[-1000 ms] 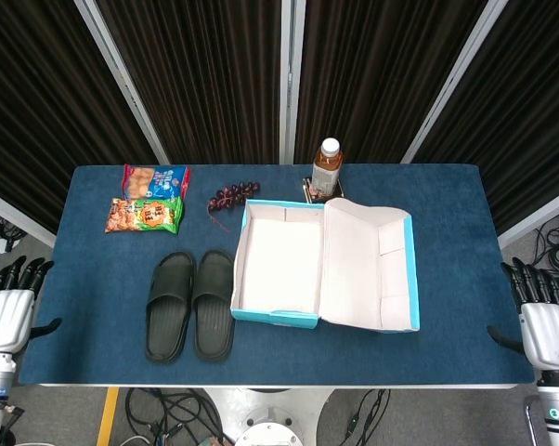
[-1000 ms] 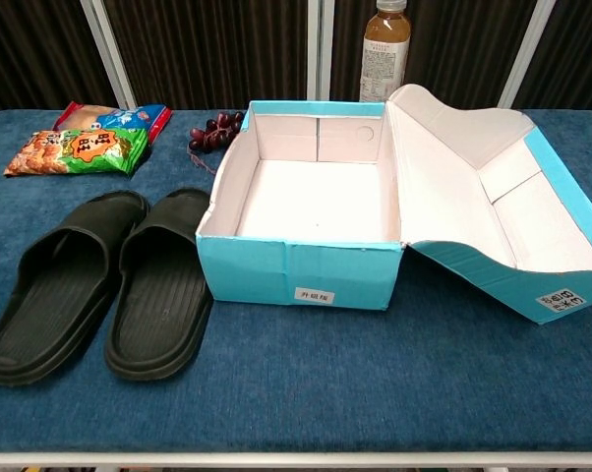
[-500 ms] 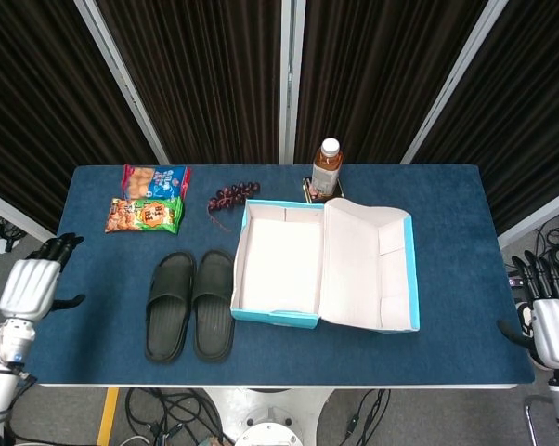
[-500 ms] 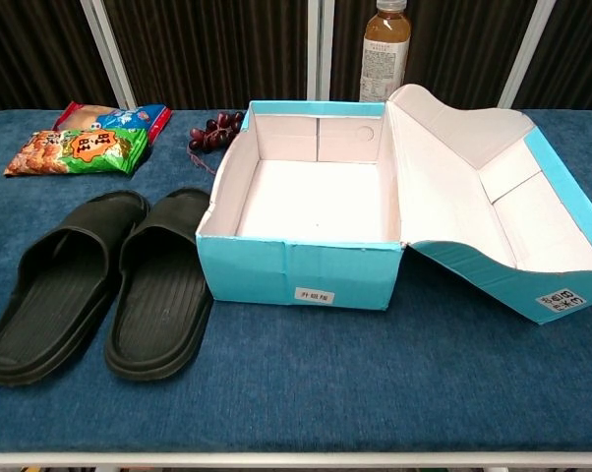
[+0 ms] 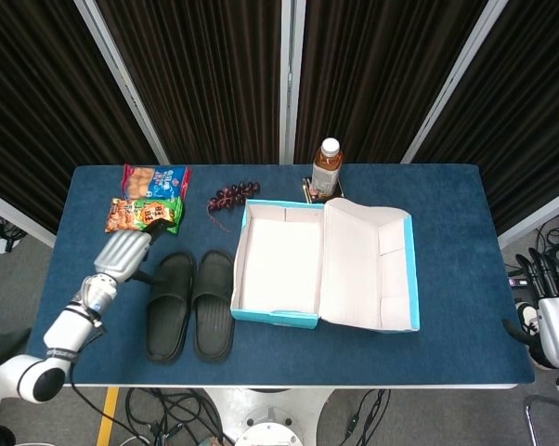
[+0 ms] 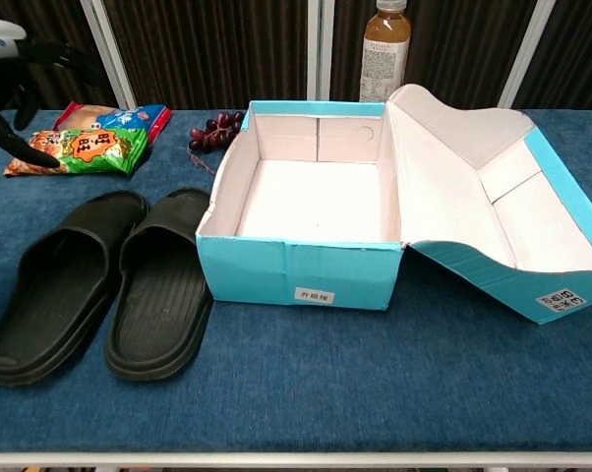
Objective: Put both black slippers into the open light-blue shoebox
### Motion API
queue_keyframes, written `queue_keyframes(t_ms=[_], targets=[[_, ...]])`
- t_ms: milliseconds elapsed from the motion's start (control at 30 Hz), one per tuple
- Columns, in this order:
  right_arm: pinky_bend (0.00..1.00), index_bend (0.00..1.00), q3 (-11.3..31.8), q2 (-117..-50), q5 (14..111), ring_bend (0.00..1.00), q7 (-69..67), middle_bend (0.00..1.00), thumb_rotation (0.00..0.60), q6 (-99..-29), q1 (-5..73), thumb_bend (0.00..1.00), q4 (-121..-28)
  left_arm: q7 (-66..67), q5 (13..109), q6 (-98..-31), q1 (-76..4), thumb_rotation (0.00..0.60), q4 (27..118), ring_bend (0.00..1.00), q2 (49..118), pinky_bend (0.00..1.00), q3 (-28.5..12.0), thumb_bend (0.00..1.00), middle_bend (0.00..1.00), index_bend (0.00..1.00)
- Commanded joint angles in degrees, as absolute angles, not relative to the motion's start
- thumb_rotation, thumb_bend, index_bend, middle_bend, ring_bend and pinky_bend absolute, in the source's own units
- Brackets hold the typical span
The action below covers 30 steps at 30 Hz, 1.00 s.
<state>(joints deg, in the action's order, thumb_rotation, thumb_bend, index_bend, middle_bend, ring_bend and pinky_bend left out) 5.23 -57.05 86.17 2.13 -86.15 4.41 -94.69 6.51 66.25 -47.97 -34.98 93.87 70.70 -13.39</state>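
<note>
We see left hand (image 5: 123, 253) w/ fingers apart, holding nothing, above desk (image 5: 447, 223); black slippers (image 5: 190, 304) just right of it, beside shoebox (image 5: 324, 269). Right hand (image 5: 556, 321) unclenched, off desk edge.

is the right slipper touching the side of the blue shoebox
Touching, as far as the chest view shows: the right slipper has its toe edge against the shoebox at the near left corner, with no cloth visible between them.

Black slippers (image 5: 189, 304) beside open shoebox (image 5: 323, 265)
</note>
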Motion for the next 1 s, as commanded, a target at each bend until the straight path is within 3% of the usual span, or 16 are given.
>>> queue_keyframes(t_ms=[33, 700, 1000], targets=[[0.00, 0.00, 5.12, -56.97, 86.16, 0.00, 1.49, 0.00, 0.600, -85.74, 4.54, 0.03, -94.36, 10.19, 60.75, -44.42, -38.50, 0.600, 93.94, 0.62, 73.71, 0.82, -12.84, 0.00, 0.10, 0.12], [0.00, 0.00, 4.67, -57.05, 85.98, 0.00, -1.84, 0.00, 0.600, -84.99, 4.56, 0.03, -92.24, 22.33, 31.83, -40.24, -53.02, 0.600, 93.70, 0.62, 79.49, 0.82, -7.00, 0.00, 0.04, 0.07], [0.00, 0.00, 4.64, -57.05, 85.67, 0.00, -1.87, 0.00, 0.600, -84.44, 4.76, 0.03, -92.15, 22.94, 24.53, -39.67, -57.37, 0.600, 89.81, 0.62, 83.09, 0.82, -4.99, 0.00, 0.03, 0.06]])
